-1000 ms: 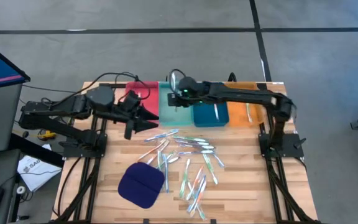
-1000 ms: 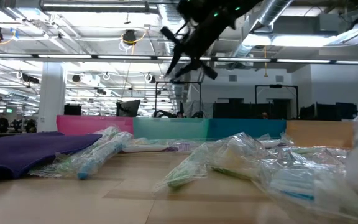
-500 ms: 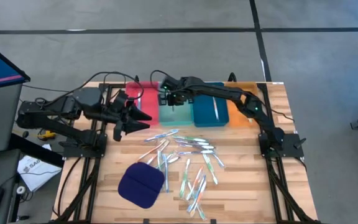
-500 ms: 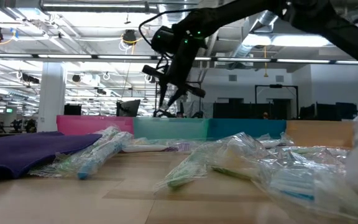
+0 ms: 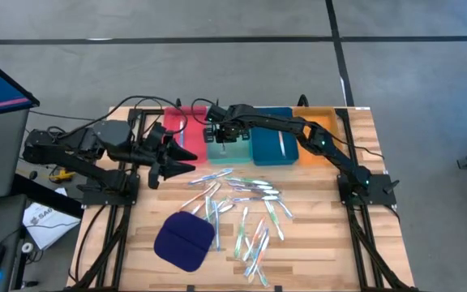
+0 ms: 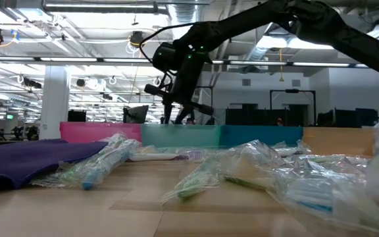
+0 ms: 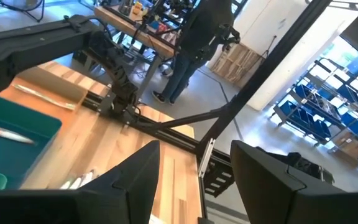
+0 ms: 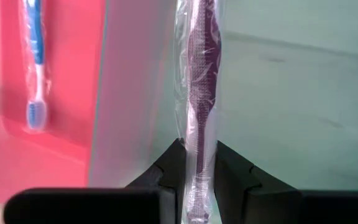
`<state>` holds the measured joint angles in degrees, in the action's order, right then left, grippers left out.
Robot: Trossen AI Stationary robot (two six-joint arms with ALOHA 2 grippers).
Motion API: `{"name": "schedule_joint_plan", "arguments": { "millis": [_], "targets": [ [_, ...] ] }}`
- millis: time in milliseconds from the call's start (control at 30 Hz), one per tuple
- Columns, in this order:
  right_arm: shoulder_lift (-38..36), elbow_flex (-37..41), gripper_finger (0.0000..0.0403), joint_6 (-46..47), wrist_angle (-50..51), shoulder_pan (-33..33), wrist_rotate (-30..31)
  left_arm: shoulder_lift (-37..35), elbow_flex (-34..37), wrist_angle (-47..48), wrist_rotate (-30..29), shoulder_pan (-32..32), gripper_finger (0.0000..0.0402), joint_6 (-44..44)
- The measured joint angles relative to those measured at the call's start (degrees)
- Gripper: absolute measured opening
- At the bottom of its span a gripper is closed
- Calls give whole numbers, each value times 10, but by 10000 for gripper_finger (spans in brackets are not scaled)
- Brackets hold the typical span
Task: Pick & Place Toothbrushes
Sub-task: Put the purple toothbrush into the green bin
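A: From above?
B: The right gripper (image 5: 222,134) hangs over the light-teal plastic tray (image 5: 220,149); the left gripper (image 5: 181,156) waits beside the red tray (image 5: 186,128), fingers apart, empty. Loose wrapped toothbrushes (image 5: 246,207) litter the wooden table (image 5: 314,243).
A: Right wrist?
B: Fingers pinch a purple plastic-wrapped toothbrush (image 8: 199,118); a blue-handled one (image 8: 35,68) lies in the red tray.
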<state>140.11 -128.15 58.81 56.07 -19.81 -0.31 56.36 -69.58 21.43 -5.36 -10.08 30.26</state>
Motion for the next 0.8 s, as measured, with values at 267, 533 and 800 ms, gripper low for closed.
{"name": "schedule_joint_plan", "arguments": {
  "millis": [267, 533, 800],
  "targets": [
    [19, 0, 52, 18, 12, -11, 5, 0, 0, 0, -19, -5, 191, 0],
    [18, -1, 50, 36, -4, -9, 14, 0, 0, 0, -22, -8, 191, 1],
    [17, -1, 52, 26, -8, -9, -15, 0, 0, 0, -33, -8, 191, -12]
  ]
}}
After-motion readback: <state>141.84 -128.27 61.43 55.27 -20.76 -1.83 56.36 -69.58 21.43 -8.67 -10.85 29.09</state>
